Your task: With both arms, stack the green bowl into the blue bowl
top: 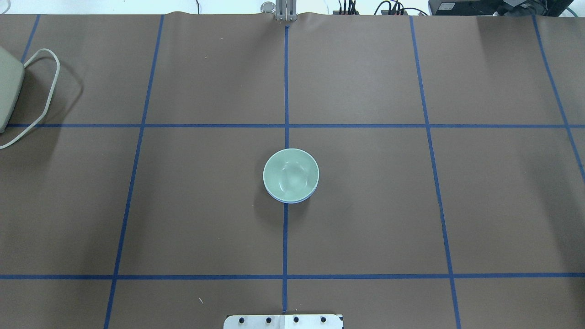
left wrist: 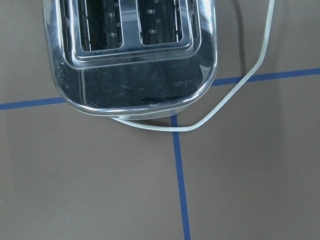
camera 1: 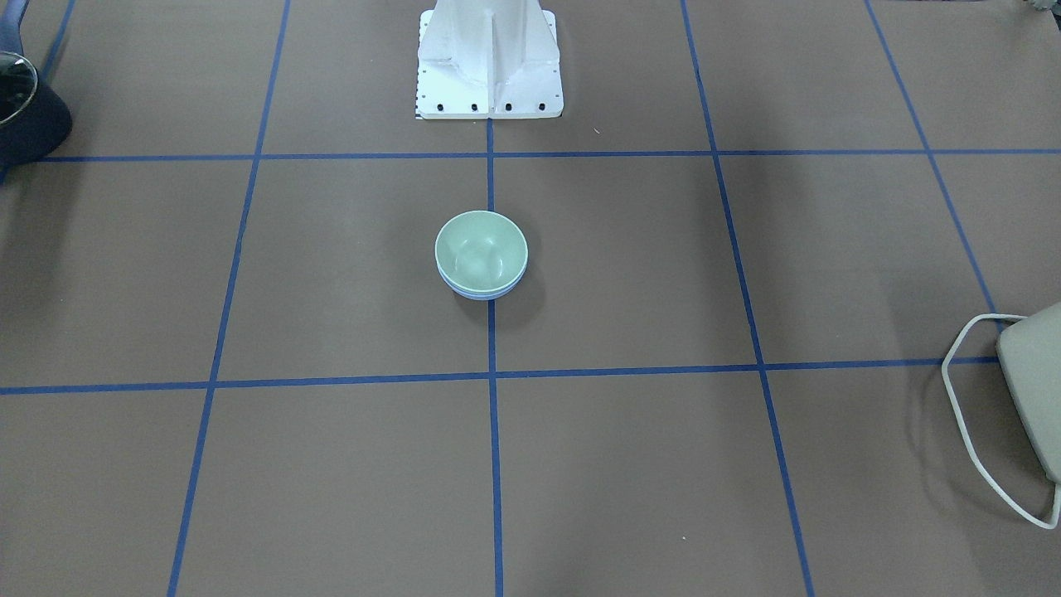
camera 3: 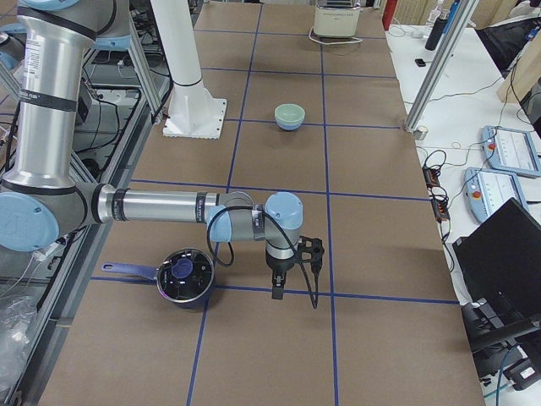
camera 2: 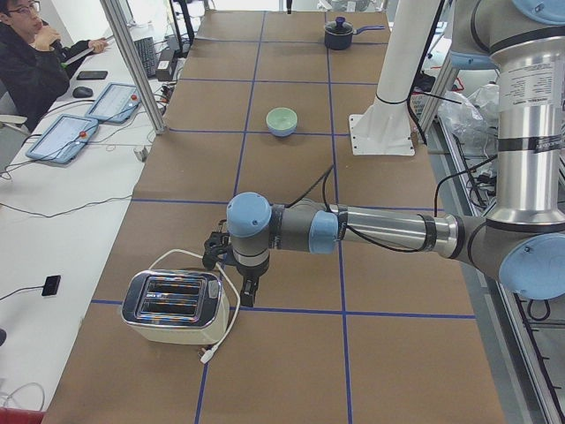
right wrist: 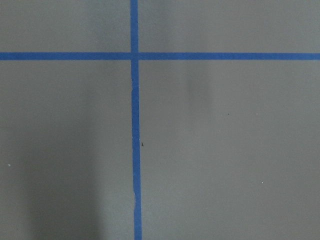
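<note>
Stack looks done: green bowl (top: pixel 290 173) sits nested in the blue bowl (camera 1: pixel 482 295), upright, mid-table (top: pixel 205 219), right on the centre tape line (top: pixel 285 237) and out in front of the white pedestal (camera 1: pixel 489 58). Only a thin sliver of blue shows under the green rim (both top-down views agree). Nothing is touching the bowls.

Both arms are well apart from the stack:
- left arm (camera 2: pixel 388 231) is stretched low toward its end of the table. The left pincer (camera 2: pixel 248 297) points down just beside the toaster (camera 2: pixel 175 306). It shows only in the side view, so I cannot tell if it's wide or narrow, and nothing is visibly held.
- left wrist cam looks straight down on the toaster's two slots, with its white cord (left wrist: pixel 240 85) looping past one corner over a tape crossing.
- right arm (camera 3: pixel 161 207) is laid out the same way at the opposite end. The right pincer (camera 3: pixel 276 286) points down near a dark pot (camera 3: pixel 184 276) with a long handle. It's side view only again (small and dark), so I cannot tell the opening.
- right wrist cam shows bare table and one tape crossing.
</note>
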Tool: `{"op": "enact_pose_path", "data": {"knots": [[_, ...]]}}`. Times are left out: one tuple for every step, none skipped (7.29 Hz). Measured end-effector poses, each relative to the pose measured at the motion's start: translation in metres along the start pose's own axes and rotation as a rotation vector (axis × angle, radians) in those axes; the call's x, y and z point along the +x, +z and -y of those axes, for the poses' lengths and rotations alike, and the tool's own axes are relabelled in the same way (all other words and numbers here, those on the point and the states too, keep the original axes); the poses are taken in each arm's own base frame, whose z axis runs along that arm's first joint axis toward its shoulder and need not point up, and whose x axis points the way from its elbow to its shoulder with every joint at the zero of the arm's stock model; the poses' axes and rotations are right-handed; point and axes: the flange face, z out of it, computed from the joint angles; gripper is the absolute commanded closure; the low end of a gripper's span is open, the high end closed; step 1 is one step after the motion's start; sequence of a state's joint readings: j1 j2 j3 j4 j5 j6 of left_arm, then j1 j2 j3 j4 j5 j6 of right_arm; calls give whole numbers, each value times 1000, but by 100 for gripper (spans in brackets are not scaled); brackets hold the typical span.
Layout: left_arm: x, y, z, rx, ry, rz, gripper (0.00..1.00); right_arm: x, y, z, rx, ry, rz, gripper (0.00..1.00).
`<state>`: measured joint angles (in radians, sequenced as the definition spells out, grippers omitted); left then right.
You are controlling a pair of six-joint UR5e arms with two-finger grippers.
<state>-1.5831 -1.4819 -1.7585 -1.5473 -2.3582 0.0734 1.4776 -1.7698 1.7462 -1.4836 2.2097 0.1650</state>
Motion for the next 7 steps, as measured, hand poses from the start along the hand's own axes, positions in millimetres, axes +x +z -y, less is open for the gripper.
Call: {"op": "enact_pose_path", "data": {"knots": [[0,0,0,0,0,-1,1,1,1,-1,-3,4,-2,0],[0,0,0,0,0,-1,1,2,2,-1,-4,5,-3,0],[0,0,0,-1,-1,0,1,2,3,-1,-6,7,-3,0],[-1,1,0,-2,-2,0,1,3,4,-1,-8,9,-4,0],[-1,1,-1,-3,-3,0,1,4,5,-1,-8,9,-4,0],[-2,2,-1,-4,-4,0,1,4,5,0,-7,7,-4,0],[-2,2,-1,-5,-6,0,1,4,5,0,-6,7,-3,0]]}}
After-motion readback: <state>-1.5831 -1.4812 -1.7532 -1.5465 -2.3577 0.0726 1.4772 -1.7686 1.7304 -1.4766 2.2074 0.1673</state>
